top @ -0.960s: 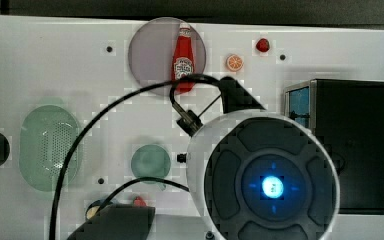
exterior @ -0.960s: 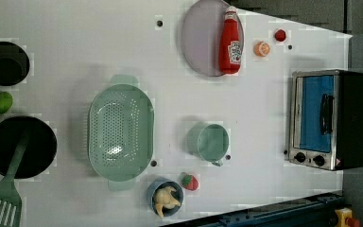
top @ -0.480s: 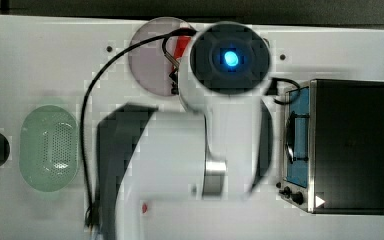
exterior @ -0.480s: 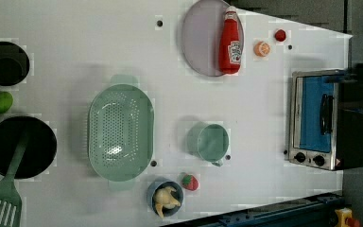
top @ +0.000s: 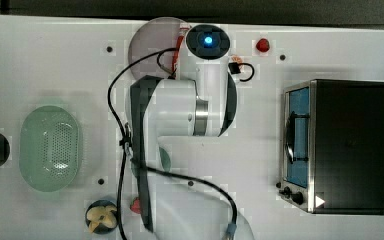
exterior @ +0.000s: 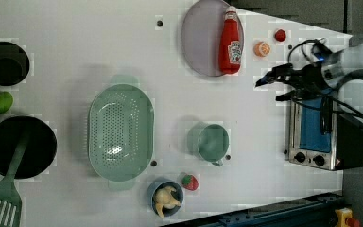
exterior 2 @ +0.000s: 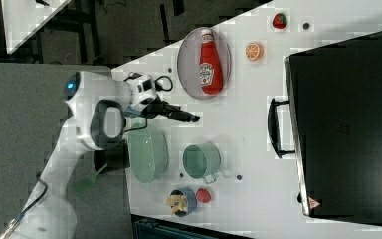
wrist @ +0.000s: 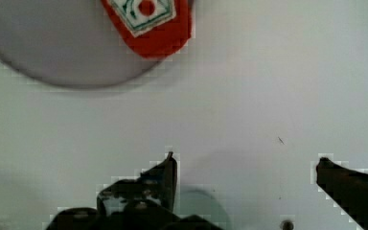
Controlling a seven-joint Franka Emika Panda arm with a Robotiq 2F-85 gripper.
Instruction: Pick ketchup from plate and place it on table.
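The ketchup [exterior: 230, 42] lies flat on the plate [exterior: 201, 40], along the edge nearest the orange slice [exterior: 262, 48] in the left view, its white cap pointing toward the far rim of the table [exterior: 123, 52]. Nothing has lifted it yet; the pick looks not yet begun.

The main risk, judged from here, is the bottle's placement. It sits so close to the plate's rim that one finger coming down on that side could land on the rim instead of beside the bottle, tipping or shoving the plate. A lying, rounded bottle may also roll or skid away if one finger meets it before the other, and a grip taken near the narrow cap end would probably let the heavier base swing down. The orange slice and the small red fruit [exterior: 280, 35] sit near the plate, so a wide descent could nudge them.

The claw [wrist: 244, 167] stands wide open, its two dark fingers [wrist: 165, 175] well apart, with nothing between them and nothing touching them. In the wrist view it hangs over bare table, and the plate's edge and the base of the bottle are apart from the fingertips. In the right view the claw [exterior 2: 191, 118] is near the plate but off it, above the table between the plate and the green cup [exterior 2: 201, 161]
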